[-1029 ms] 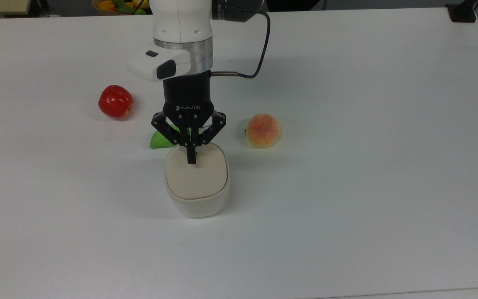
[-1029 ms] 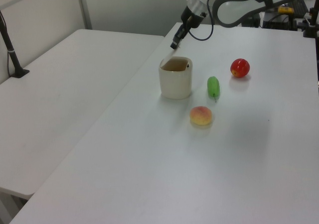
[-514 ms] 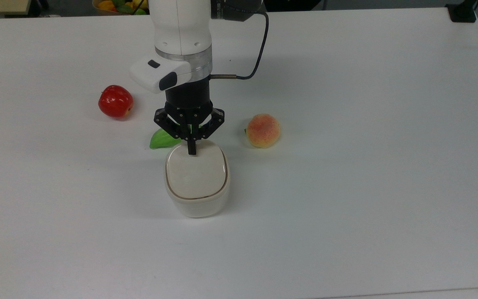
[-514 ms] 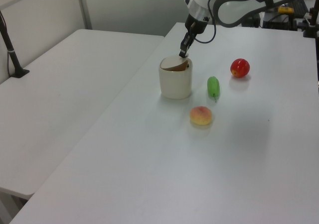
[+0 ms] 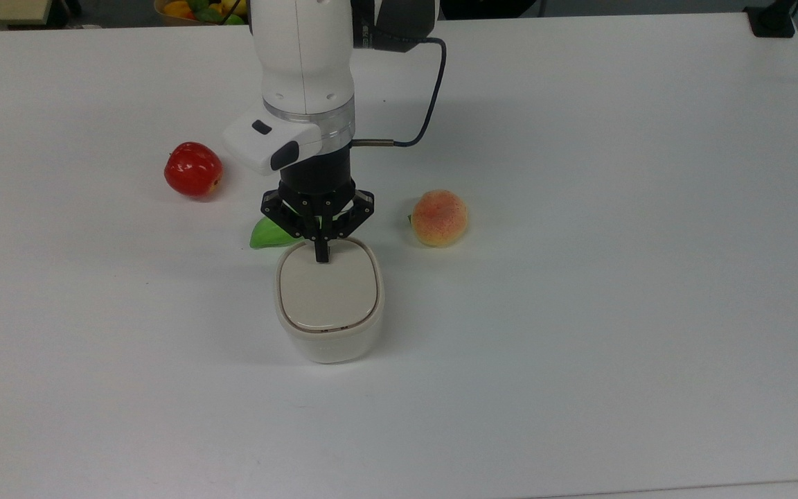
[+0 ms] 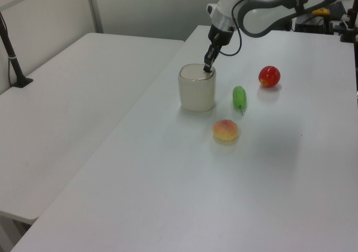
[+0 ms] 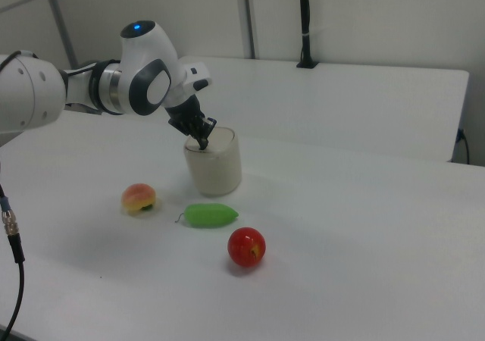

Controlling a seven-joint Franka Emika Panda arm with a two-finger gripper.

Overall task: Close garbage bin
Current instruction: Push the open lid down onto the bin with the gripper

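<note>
Three toy fruits ring the garbage bin (image 5: 328, 312) at mid-table in the top view; the gripper (image 5: 321, 257), fingers pressed together, touches its flat-lying lid (image 5: 328, 290). Left view: fingertips on the lid's right edge. Right view: bin behind a green fruit (image 7: 211, 215).

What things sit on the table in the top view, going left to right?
Apple → green fruit → bin → peach.
</note>
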